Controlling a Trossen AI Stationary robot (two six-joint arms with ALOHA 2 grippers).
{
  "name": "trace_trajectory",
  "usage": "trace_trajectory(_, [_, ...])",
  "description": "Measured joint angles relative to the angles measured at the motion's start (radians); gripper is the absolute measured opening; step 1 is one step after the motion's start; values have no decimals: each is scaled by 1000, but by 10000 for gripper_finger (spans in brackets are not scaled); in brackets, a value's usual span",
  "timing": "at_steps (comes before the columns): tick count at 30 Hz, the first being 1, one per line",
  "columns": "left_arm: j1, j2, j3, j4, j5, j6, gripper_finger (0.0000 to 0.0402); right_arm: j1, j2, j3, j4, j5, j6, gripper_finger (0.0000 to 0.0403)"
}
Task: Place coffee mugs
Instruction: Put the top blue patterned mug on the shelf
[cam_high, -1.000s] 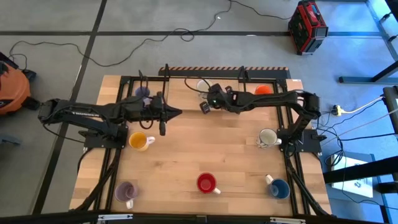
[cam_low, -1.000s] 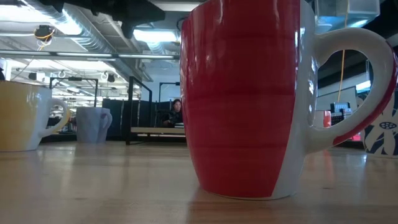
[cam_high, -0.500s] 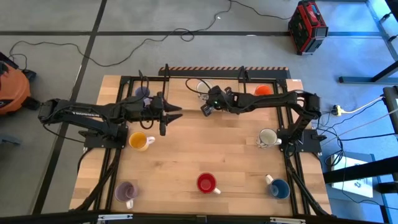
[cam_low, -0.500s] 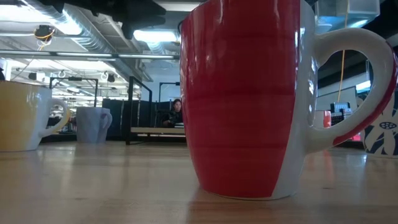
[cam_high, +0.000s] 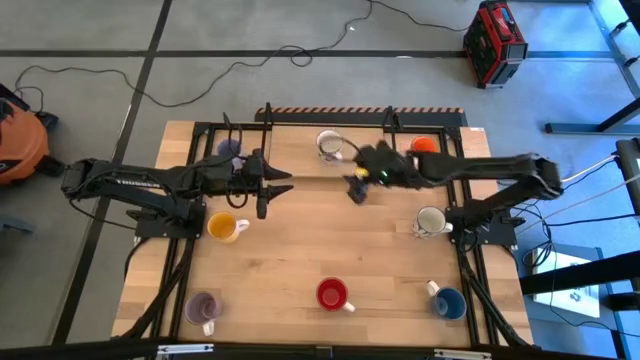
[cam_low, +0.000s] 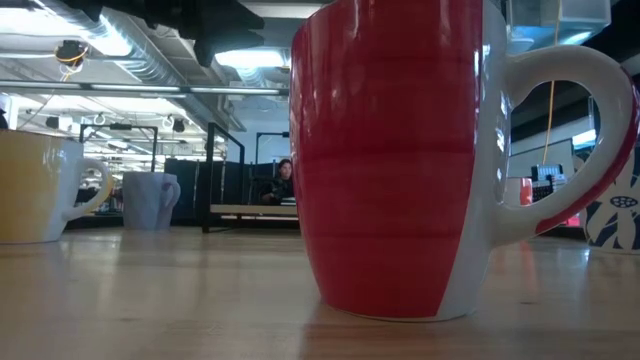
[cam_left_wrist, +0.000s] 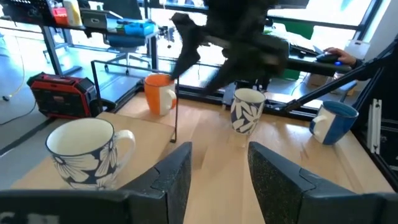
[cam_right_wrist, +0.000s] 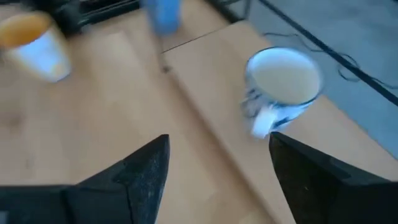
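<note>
Eight mugs stand upright on their bases on the wooden table: white (cam_high: 329, 143), orange-red (cam_high: 422, 146) and pale purple (cam_high: 229, 150) at the far edge, yellow (cam_high: 223, 226) at the left, cream (cam_high: 431, 220) at the right, and pale purple (cam_high: 203, 307), red (cam_high: 332, 294) and blue (cam_high: 449, 302) along the near edge. My left gripper (cam_high: 280, 182) is open and empty, right of the far purple mug. My right gripper (cam_high: 355, 190) is open and empty, a little nearer than the white mug (cam_right_wrist: 283, 84). The red mug (cam_low: 390, 160) fills the low view.
Black frame rails (cam_high: 190, 240) run along the table's left, right and far sides. Bare wood (cam_high: 330, 235) lies in the table's middle between the mugs. In the left wrist view (cam_left_wrist: 219, 155) my right arm (cam_left_wrist: 236, 37) shows ahead, above the orange-red mug (cam_left_wrist: 158, 93) and the cream mug (cam_left_wrist: 247, 111).
My right gripper has drawn away from the white mug, going toward the table's right and near edges, with its arm swinging out to the right. The white mug stays standing at the far edge.
</note>
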Motion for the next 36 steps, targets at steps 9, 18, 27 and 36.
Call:
trace_trajectory(9, [-1,-15,0,17,114,-55,150,198,-137,-233,68,41,-16,265])
trace_trajectory(18, [7,-91,1,201,135,-157,149,197,-53,-310,421,32,-213,261])
trace_trajectory(27, [51,-173,73,204,126,-169,149,71,266,10,491,-79,-310,233])
trace_trajectory(36, [77,-175,150,197,131,-166,149,26,603,485,369,-154,-312,229])
